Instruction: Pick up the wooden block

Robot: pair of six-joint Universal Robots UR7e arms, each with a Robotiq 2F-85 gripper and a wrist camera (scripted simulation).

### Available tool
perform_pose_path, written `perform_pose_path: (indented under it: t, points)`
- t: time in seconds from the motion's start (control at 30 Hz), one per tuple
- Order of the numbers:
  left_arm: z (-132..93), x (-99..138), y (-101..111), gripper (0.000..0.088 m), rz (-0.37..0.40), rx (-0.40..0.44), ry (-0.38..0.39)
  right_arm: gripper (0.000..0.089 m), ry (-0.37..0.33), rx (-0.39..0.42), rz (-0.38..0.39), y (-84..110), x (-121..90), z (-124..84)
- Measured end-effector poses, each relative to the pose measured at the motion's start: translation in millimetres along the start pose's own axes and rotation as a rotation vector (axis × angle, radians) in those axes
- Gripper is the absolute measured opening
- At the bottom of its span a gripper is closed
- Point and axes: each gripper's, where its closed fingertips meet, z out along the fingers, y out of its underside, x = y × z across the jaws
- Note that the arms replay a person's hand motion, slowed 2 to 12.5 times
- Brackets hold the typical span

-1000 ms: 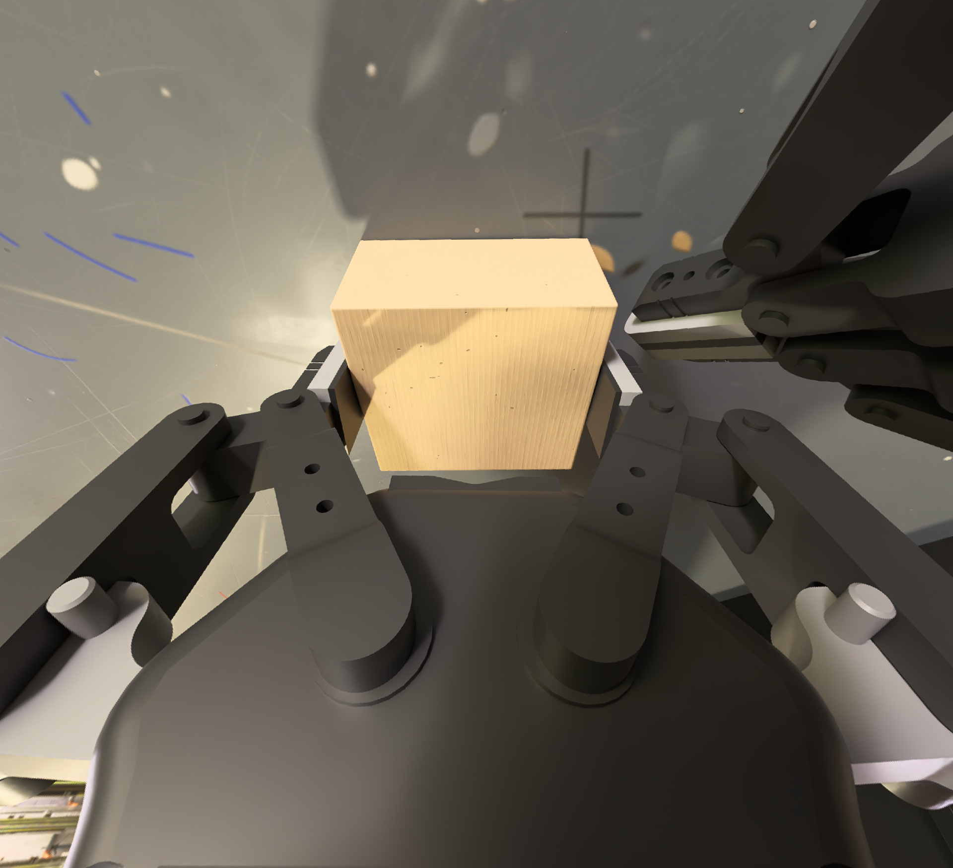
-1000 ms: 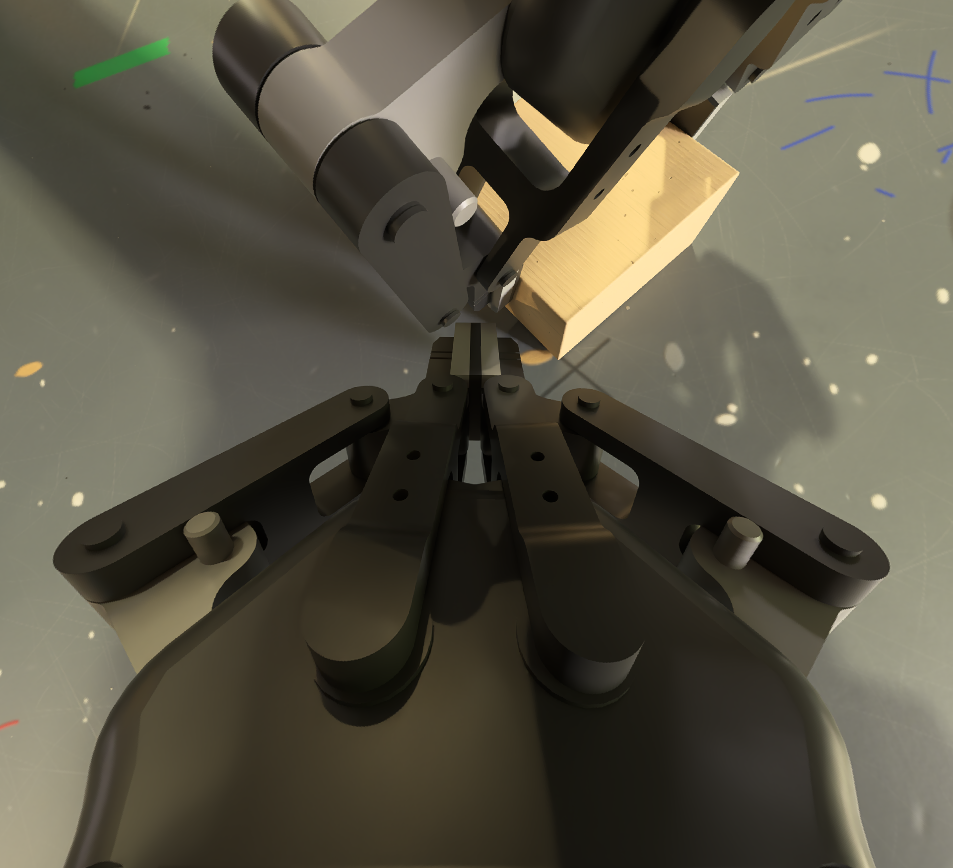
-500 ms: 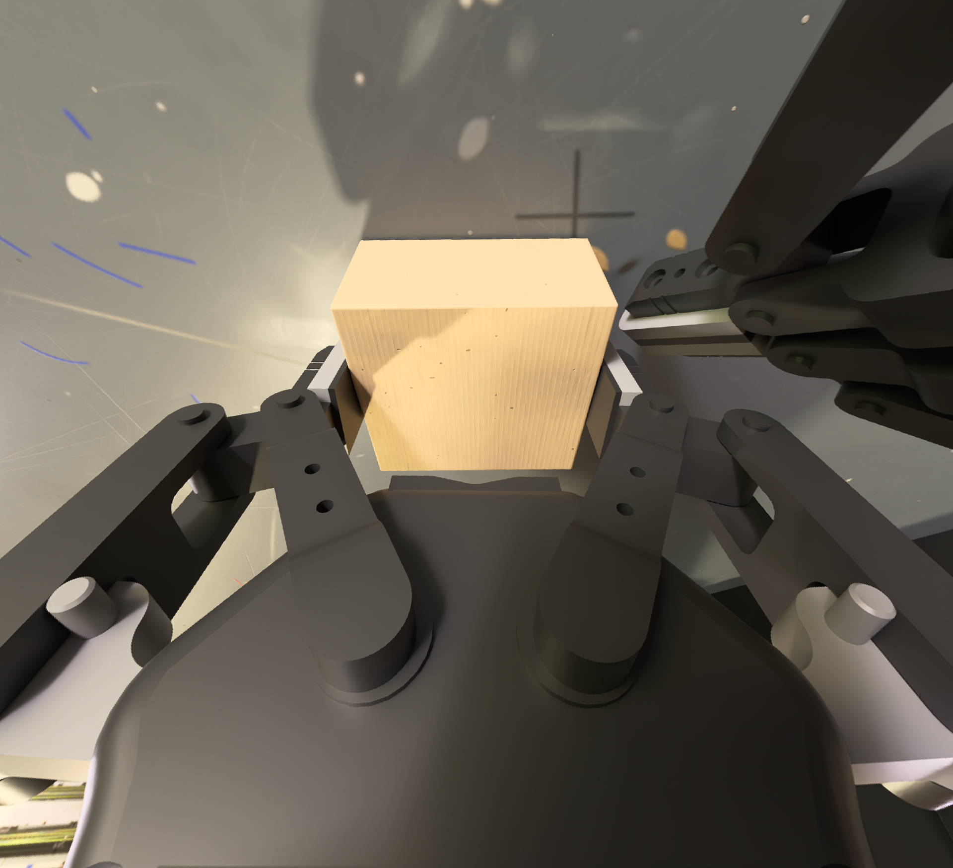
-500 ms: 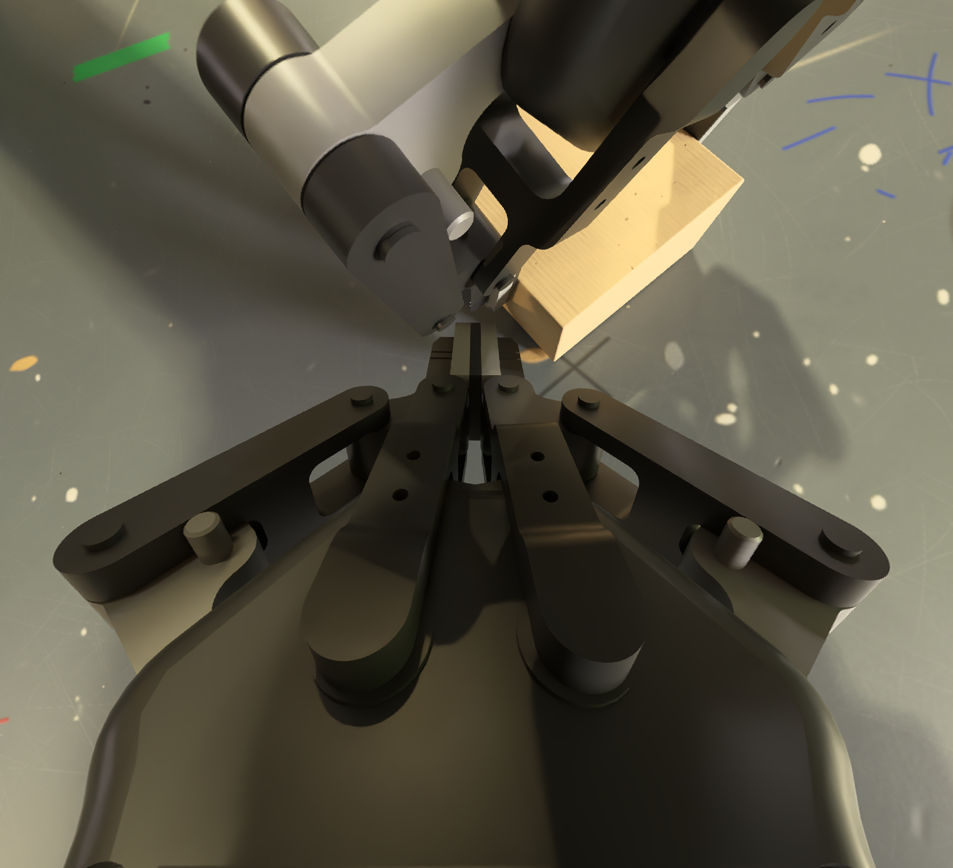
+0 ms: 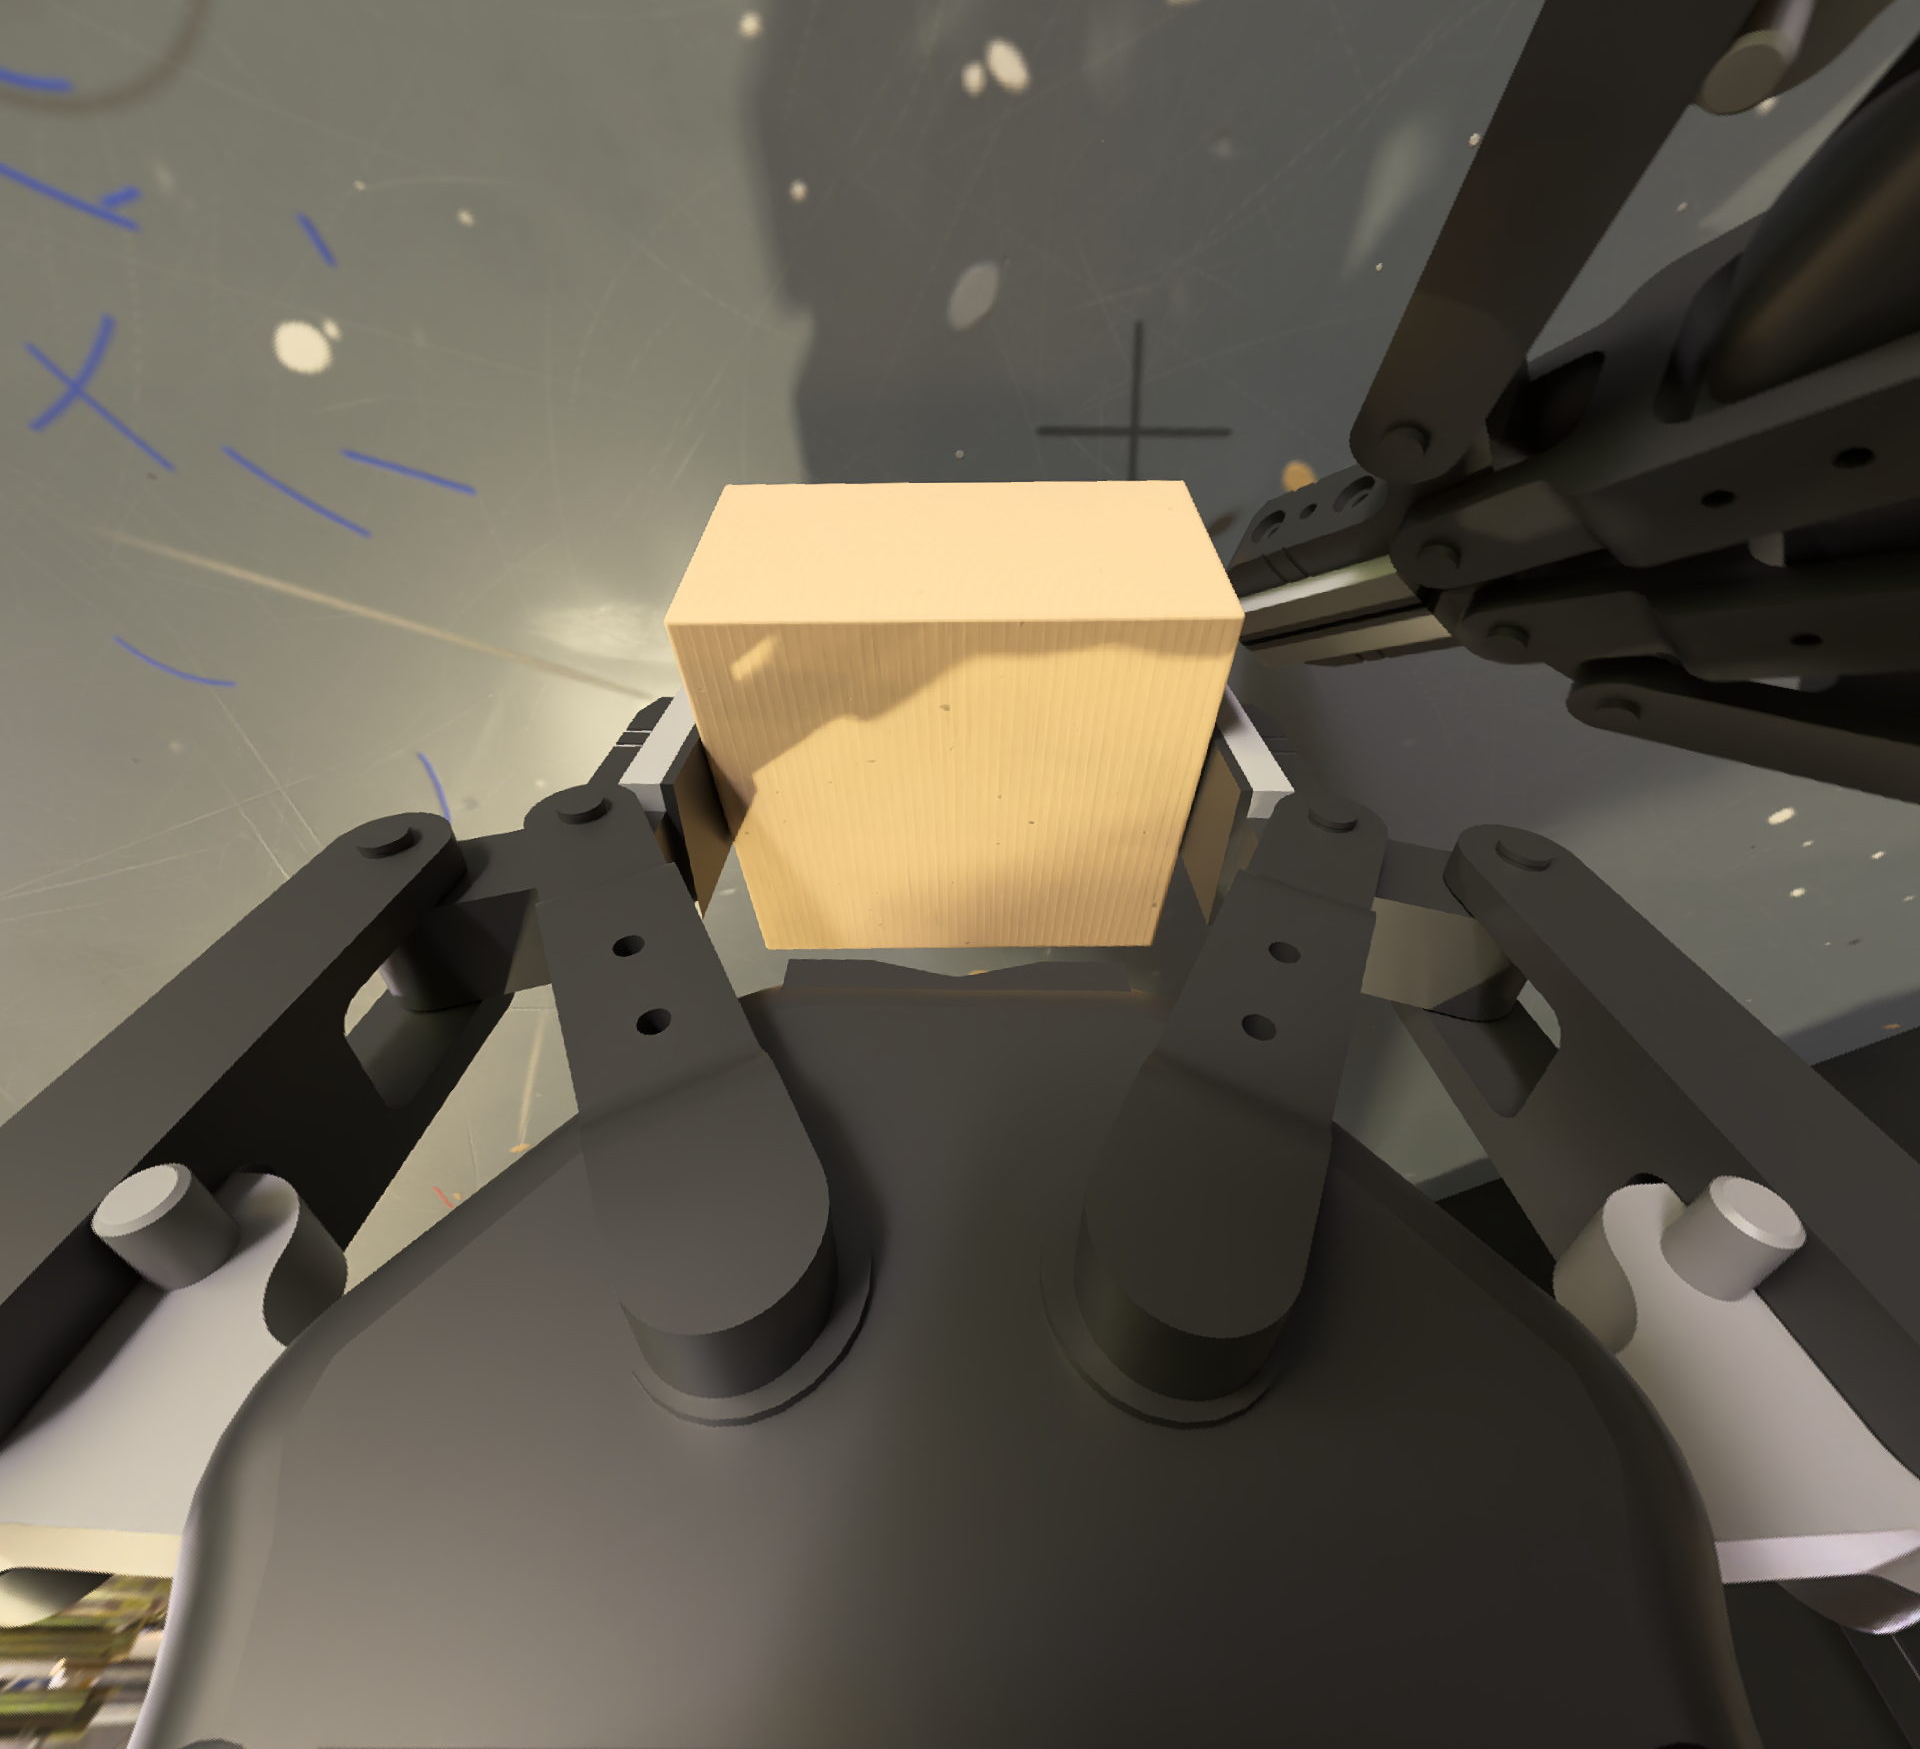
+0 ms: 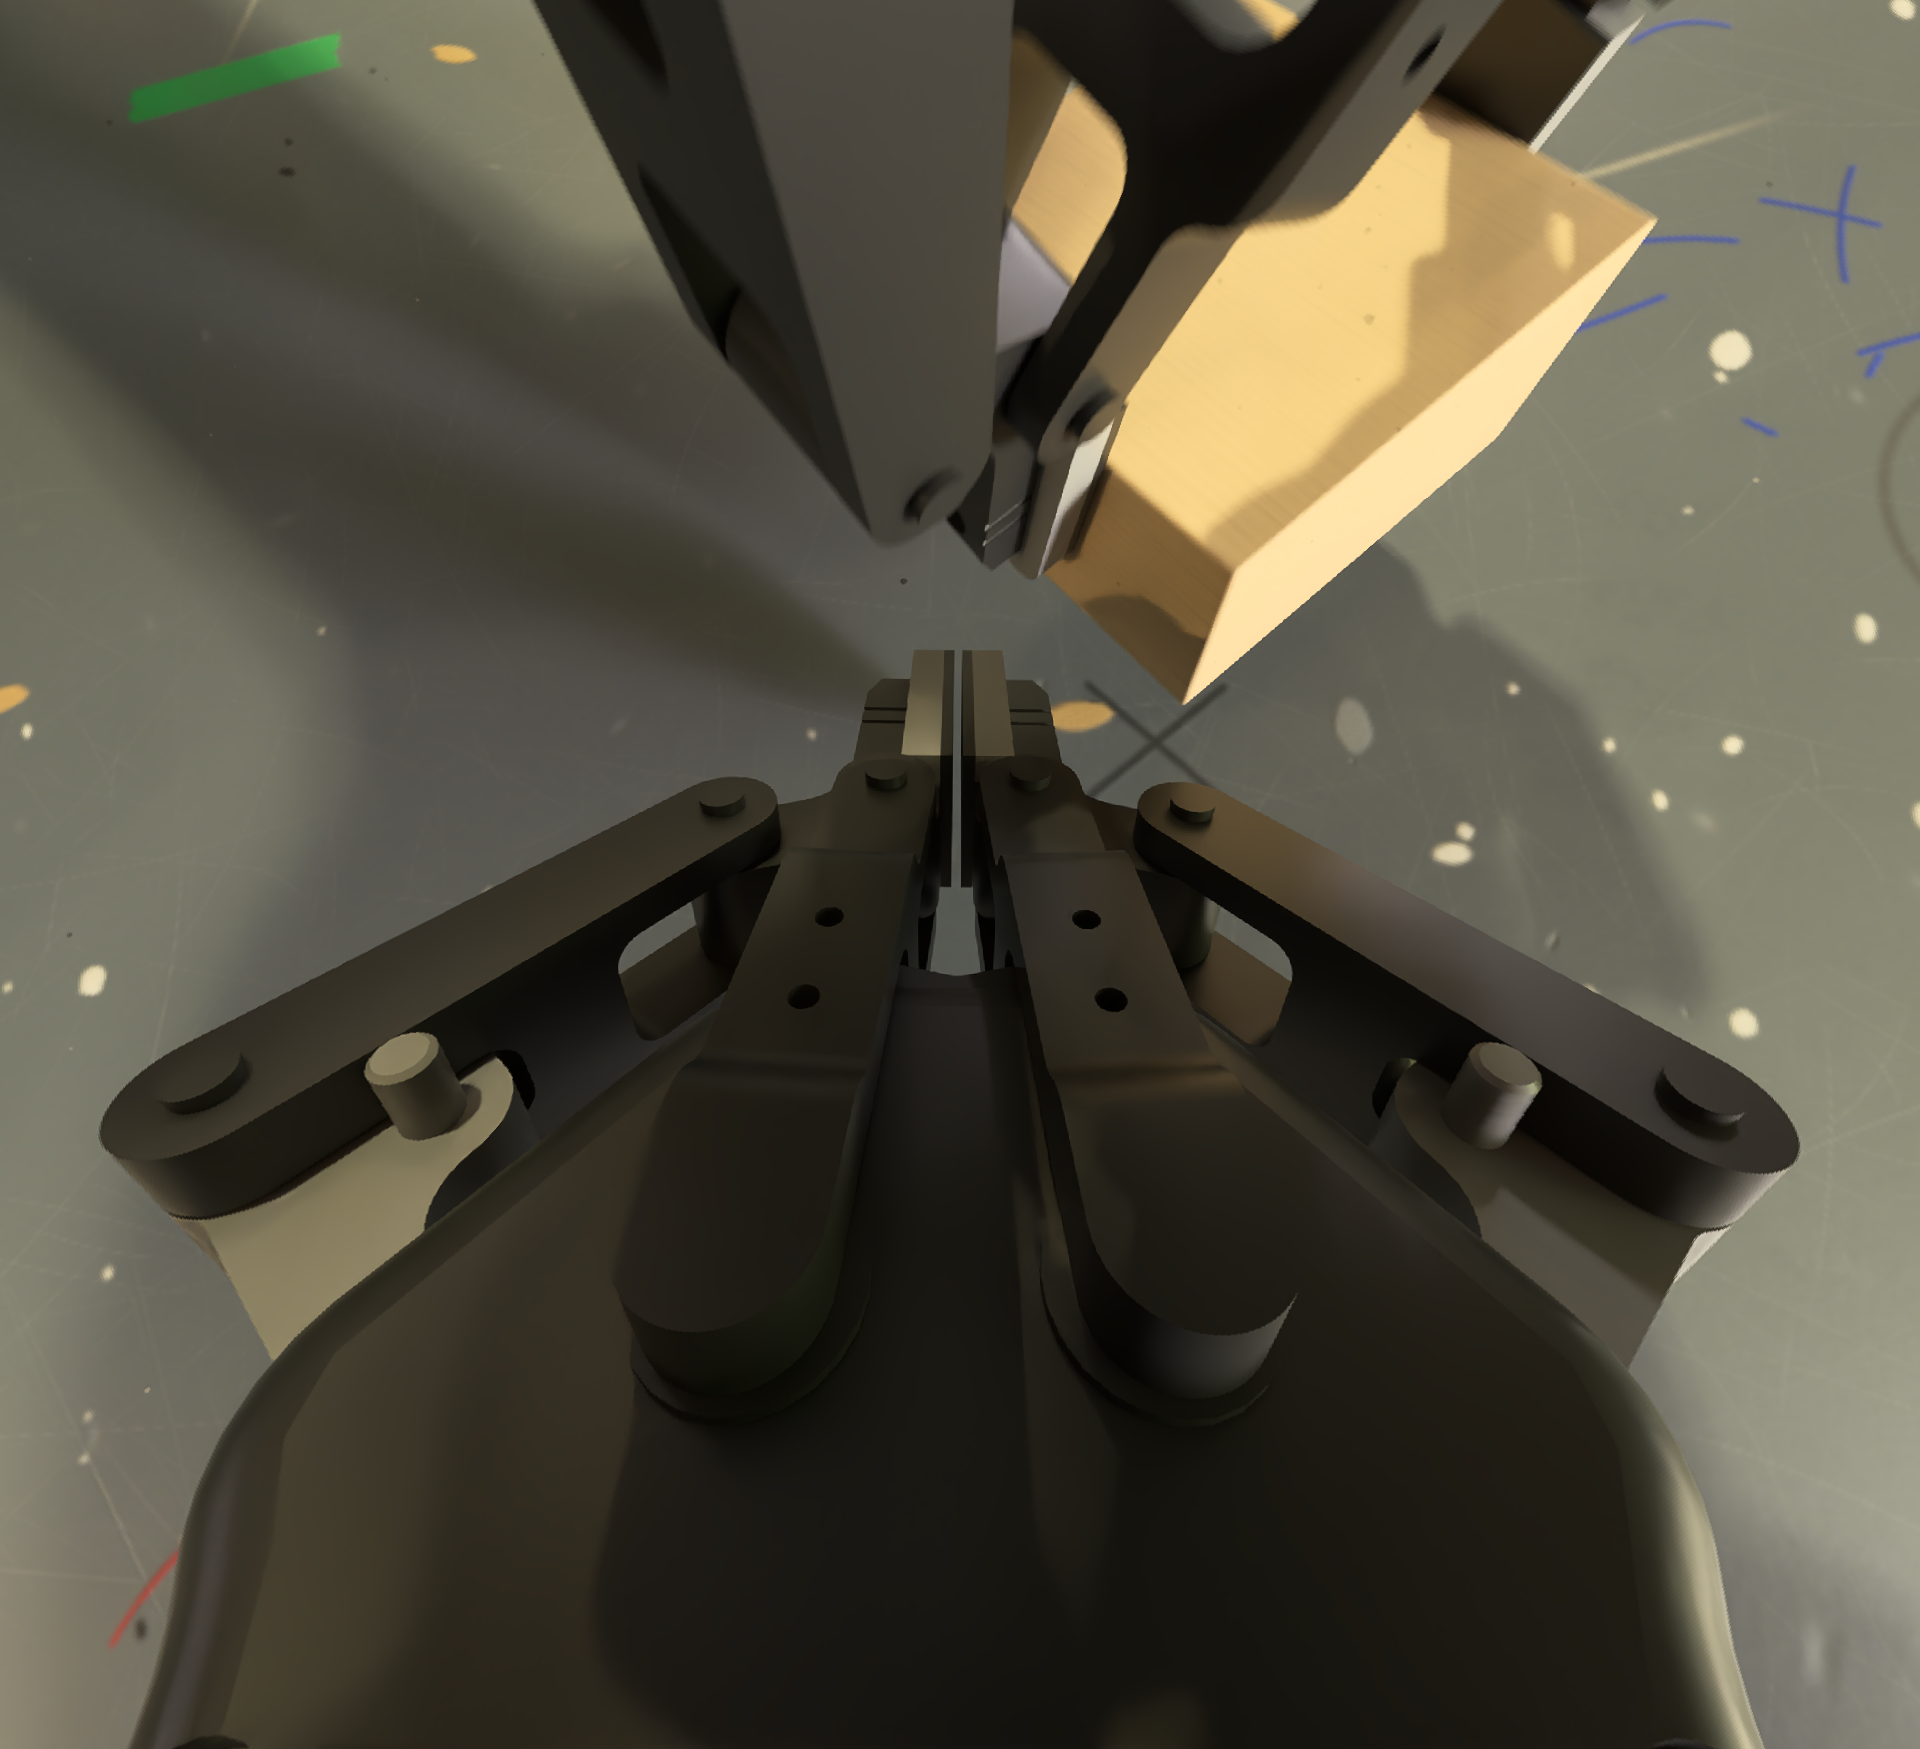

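Note:
The pale wooden block (image 5: 951,712) sits clamped between the two pads of my left gripper (image 5: 954,754), held clear above the grey table. In the right wrist view the same block (image 6: 1340,390) hangs in the left gripper's fingers (image 6: 1070,473), well off the table with its shadow below. My right gripper (image 6: 956,702) is shut and empty, its pads pressed together, just below and left of the block. It also shows in the left wrist view (image 5: 1340,598), close to the block's right side.
The grey table (image 5: 468,141) is scratched, with pale spots and blue marks (image 5: 301,484). A black cross (image 5: 1135,430) is drawn beyond the block. A green strip (image 6: 234,78) lies at the far left in the right wrist view.
My left gripper has risen with the block, so the table marks look farther off and the block looms nearer in the right wrist view. My right gripper has stayed shut and nearly still.

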Motion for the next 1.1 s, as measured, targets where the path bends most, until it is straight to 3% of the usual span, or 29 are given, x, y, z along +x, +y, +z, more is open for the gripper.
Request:
perform_pose_path:
  t: [0.43, 0.67, 1.1]
  points:
    - [-34.1, -9.7, 13.3, 0.0685, -0.133, 0.202, 0.074, 0.0009, 0.068, 0.000, -0.126, 0.6, 0.4, 0.3]
    - [-33.1, -11.4, 26.0, 0.0685, -0.183, 0.233, 0.140, 0.0011, 0.099, -0.003, -0.191, 1.4, 0.8, 0.0]
    - [-47.8, -4.7, 15.8, 0.0685, -0.247, 0.422, 0.317, 0.0016, 0.130, 0.005, -0.257, 1.3, 0.8, 0.1]
